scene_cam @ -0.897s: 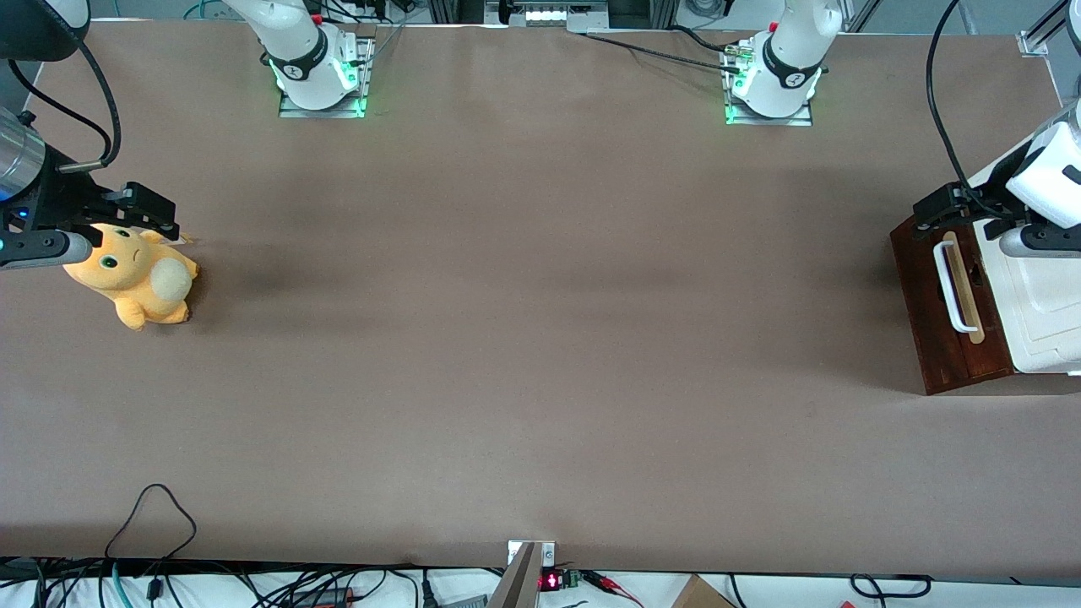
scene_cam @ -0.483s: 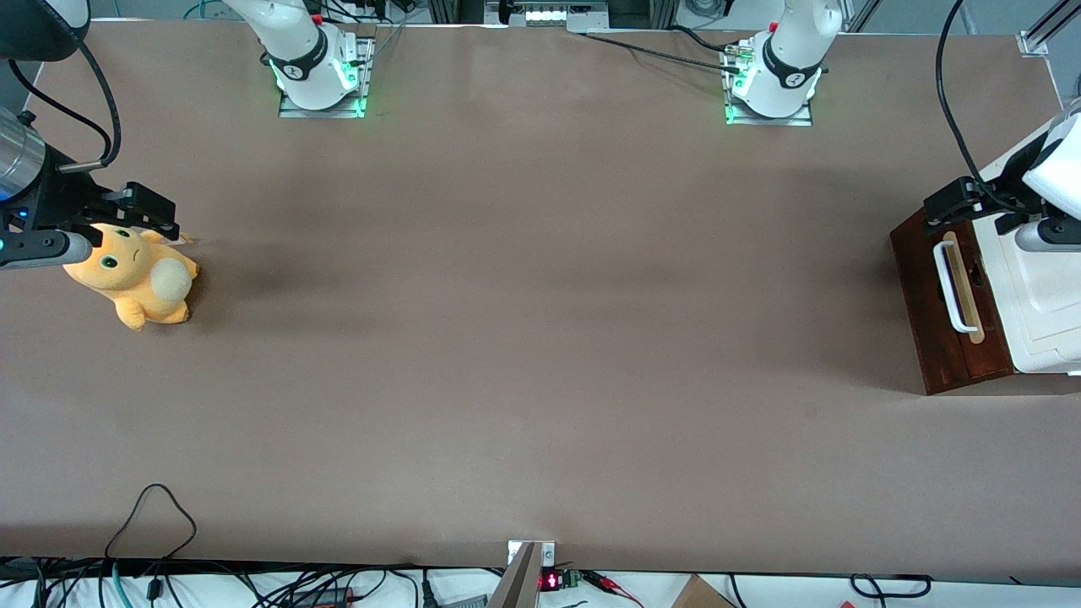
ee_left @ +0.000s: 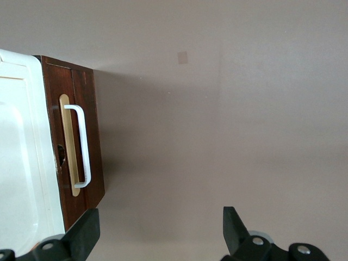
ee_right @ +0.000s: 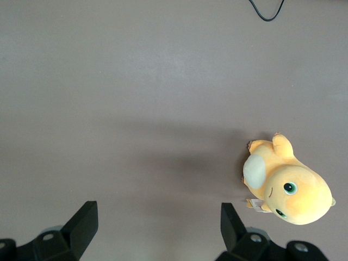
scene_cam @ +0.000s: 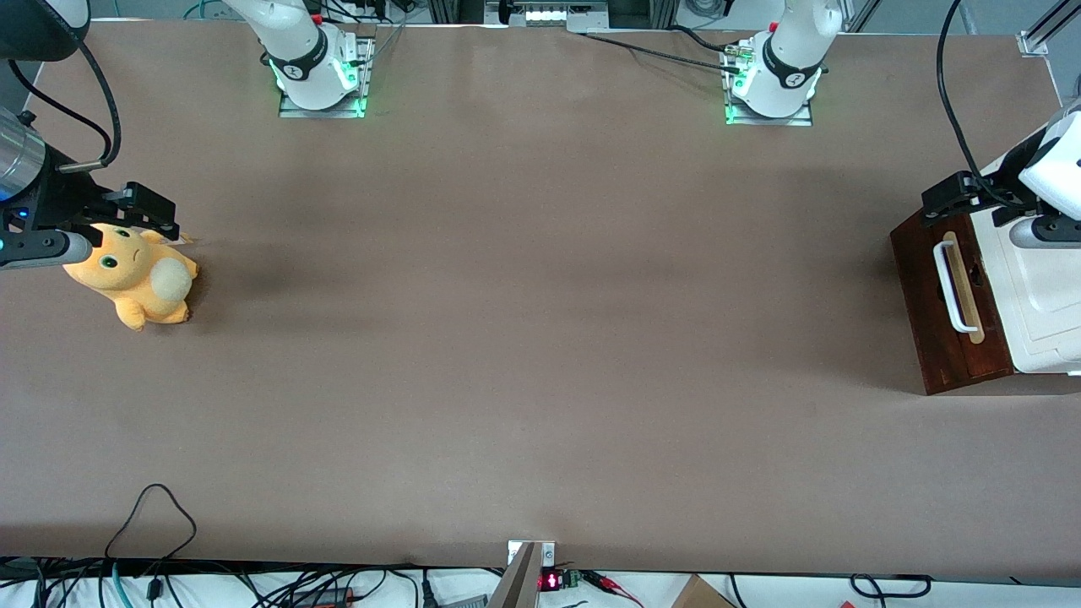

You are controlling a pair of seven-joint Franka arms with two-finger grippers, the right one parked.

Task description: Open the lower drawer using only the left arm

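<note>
The lower drawer (scene_cam: 920, 287) is a dark reddish-brown front with a white bar handle (scene_cam: 950, 287) on a pale wood strip; it stands at the working arm's end of the table and looks shut. The left arm (scene_cam: 1056, 165) reaches in over the cabinet. Its black gripper (scene_cam: 946, 201) hovers above the end of the drawer front that lies farthest from the front camera, apart from the handle. In the left wrist view the gripper (ee_left: 161, 234) is open over bare table, with the drawer (ee_left: 95, 141) and its handle (ee_left: 81, 144) beside one finger (ee_left: 84, 234).
The cabinet's cream-white top (scene_cam: 1039, 295) lies partly under the arm. An orange plush toy (scene_cam: 139, 283) sits at the parked arm's end of the table. Two arm bases (scene_cam: 773, 80) stand at the table's back edge. Loose cables (scene_cam: 152, 515) lie at the front edge.
The left gripper has shifted a little farther from the front camera. The drawer and plush toy have not moved.
</note>
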